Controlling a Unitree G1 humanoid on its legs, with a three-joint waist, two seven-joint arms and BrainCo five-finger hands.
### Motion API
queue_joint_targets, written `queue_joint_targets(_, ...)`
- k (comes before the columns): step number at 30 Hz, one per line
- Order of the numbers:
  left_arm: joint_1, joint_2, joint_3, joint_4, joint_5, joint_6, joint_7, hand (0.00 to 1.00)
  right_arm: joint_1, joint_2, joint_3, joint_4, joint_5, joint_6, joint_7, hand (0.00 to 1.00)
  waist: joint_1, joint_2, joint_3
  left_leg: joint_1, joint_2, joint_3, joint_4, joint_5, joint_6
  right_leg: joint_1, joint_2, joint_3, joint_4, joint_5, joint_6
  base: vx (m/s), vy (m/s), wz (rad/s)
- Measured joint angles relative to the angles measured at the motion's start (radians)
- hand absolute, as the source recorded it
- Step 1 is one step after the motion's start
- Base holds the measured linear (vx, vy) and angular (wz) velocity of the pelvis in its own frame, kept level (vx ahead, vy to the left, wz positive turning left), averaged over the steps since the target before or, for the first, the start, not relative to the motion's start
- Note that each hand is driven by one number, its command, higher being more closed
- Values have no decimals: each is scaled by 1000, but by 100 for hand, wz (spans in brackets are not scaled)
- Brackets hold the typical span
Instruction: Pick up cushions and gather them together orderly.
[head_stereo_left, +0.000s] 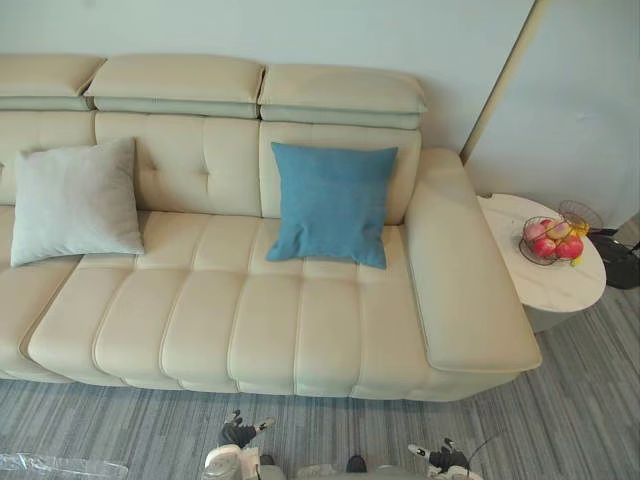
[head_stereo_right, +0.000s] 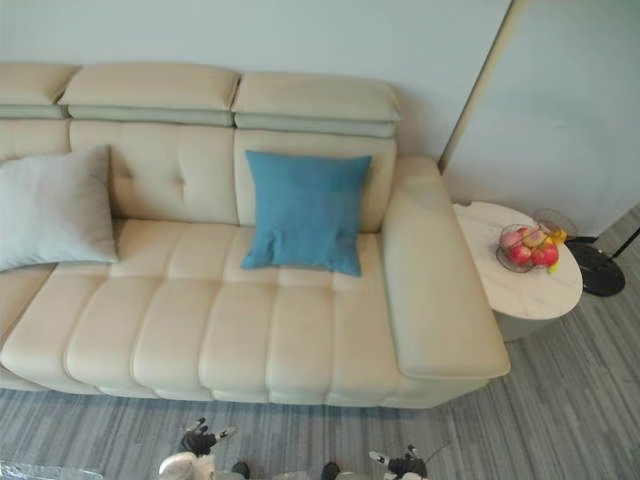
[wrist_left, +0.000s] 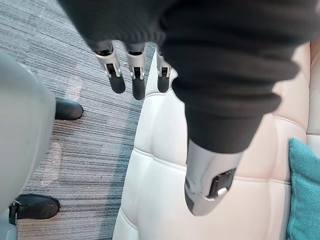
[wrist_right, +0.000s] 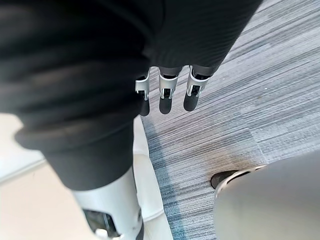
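Near: your left hand hung at the front edge of the cream tufted leather sofa, fingers straight, side by side, holding nothing. Your right hand hung over the grey striped carpet floor, fingers likewise straight and empty.

Farther: the teal-blue square fabric cushion stood propped against the backrest, near the sofa's right armrest. The pale grey square fabric cushion leaned on the backrest towards the left end, well apart from the blue one.

Progress, judged: nothing was gathered. Both cushions were untouched, so you had every step left: pick one up, carry it across, set it neatly beside the other.

Surroundings: the seat between the cushions carried nothing. Both sat at the back of a deep seat, so you probably faced a long reach. Beyond the right armrest stood a small round white-topped side table with a wire basket of red and yellow fruit, clear of any likely path.
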Motion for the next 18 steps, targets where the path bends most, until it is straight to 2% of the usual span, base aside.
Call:
queue_joint_targets(5, 2, 8, -25, 24, 1, 0, 0, 0, -1, 1, -3, 5, 15, 0, 2, 0, -2, 12, -5, 21, -23, -21, -30, 5, 6, 31, -16, -15, -29, 2, 2, 77, 42, 13)
queue_joint_targets(6, 19, 45, -50, 66, 29, 0, -8, 0, -3, -29, 2, 33, 40, -1, 5, 0, -28, -2, 9, 104, -52, -36, -118, 27, 34, 94, -39, -5, -67, 4, 16, 28, 10, 4)
queue_joint_targets(12, 20, 46, -51, 67, 29, 0, -9, 0, 0, -29, 2, 35, 41, -1, 6, 0, -30, -3, 9, 106, -52, -34, -118, 27, 34, 95, -39, -5, -67, 4, 16, 0, 0, 0)
queue_joint_targets(18, 20, 56, -73, 79, 23, 1, -23, 0, 4, -30, 0, 32, 53, 0, 16, 0, -46, 3, 17, 149, -50, -8, -131, 28, 33, 138, -44, -11, -75, 1, 21, -14, 0, -2)
